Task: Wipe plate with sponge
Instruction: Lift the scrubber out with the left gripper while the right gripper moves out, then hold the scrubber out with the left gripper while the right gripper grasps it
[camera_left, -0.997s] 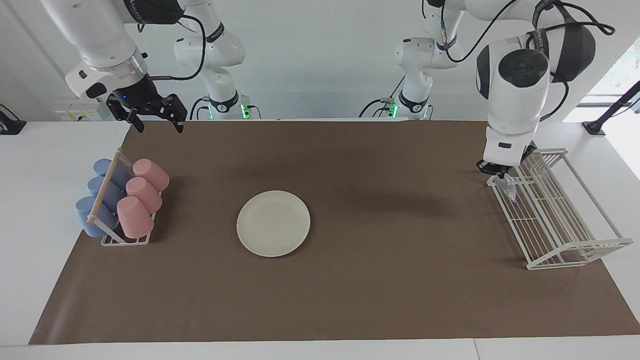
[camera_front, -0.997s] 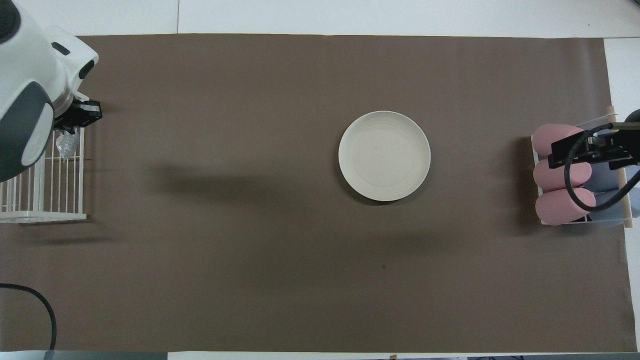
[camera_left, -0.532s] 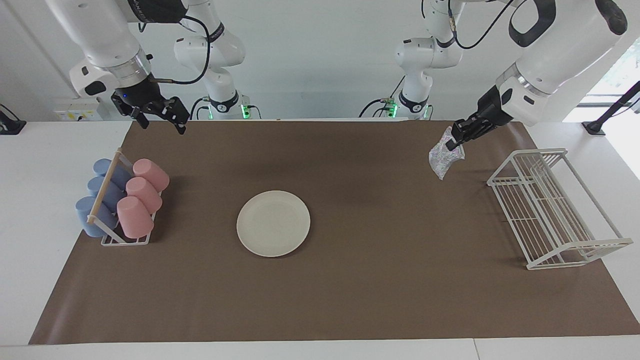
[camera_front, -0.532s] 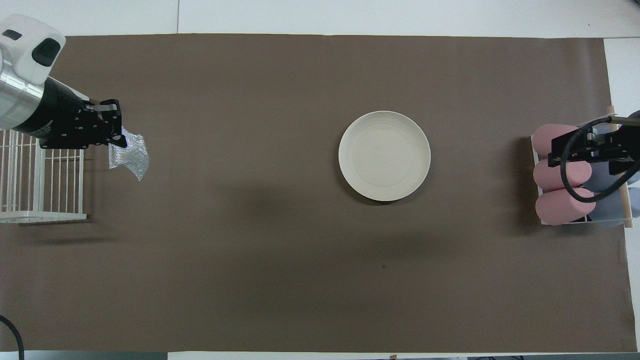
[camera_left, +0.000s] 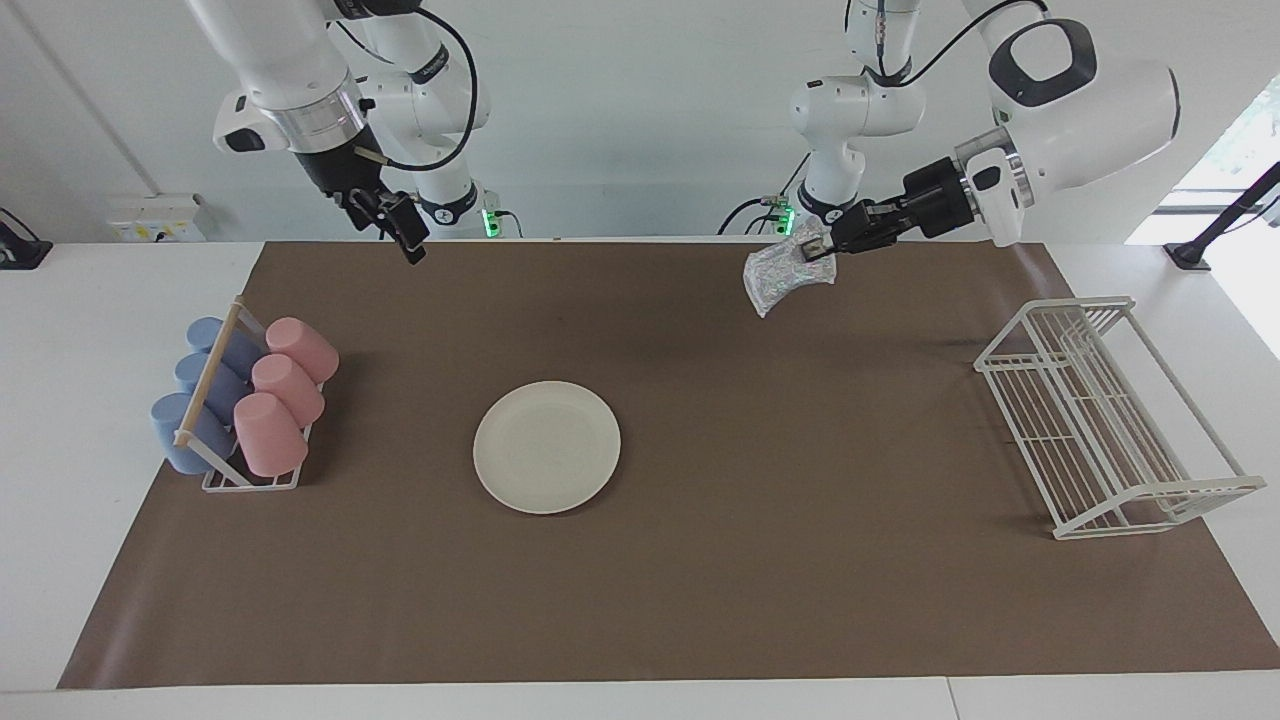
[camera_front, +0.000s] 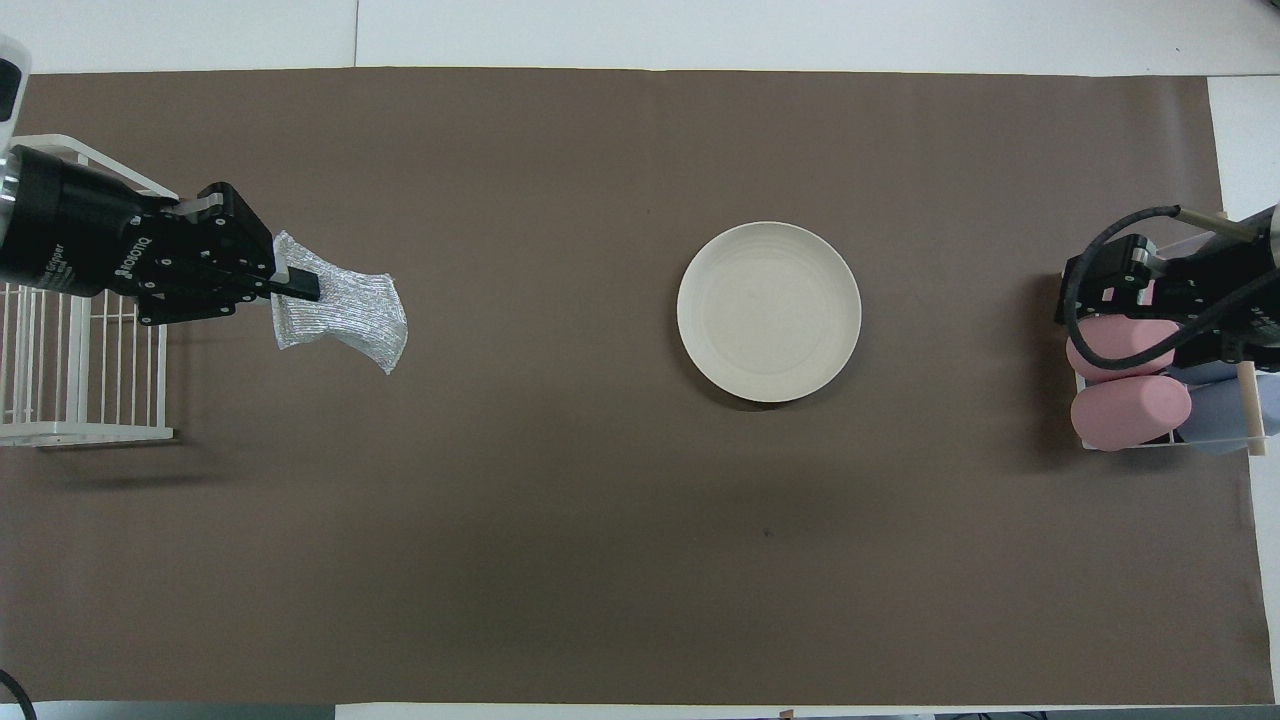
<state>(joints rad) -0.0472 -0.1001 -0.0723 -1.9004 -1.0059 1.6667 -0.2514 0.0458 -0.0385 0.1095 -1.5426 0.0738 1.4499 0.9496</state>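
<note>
The cream-white plate (camera_left: 547, 447) lies flat in the middle of the brown mat, also in the overhead view (camera_front: 769, 311). My left gripper (camera_left: 815, 248) is shut on one edge of the silvery mesh sponge (camera_left: 782, 276), which hangs in the air over the mat between the wire rack and the plate. The overhead view shows this gripper (camera_front: 297, 284) and the sponge (camera_front: 345, 318) too. My right gripper (camera_left: 400, 232) is open and empty, raised over the pink cups at the right arm's end (camera_front: 1078, 296).
A small rack of pink and blue cups (camera_left: 240, 400) lying on their sides stands at the right arm's end (camera_front: 1130, 412). A white wire rack (camera_left: 1100, 420) stands at the left arm's end (camera_front: 80, 370). The brown mat (camera_left: 800, 560) covers the table.
My left gripper has lifted the sponge out of the wire rack and carried it toward the plate. My right gripper has swung inward and turned.
</note>
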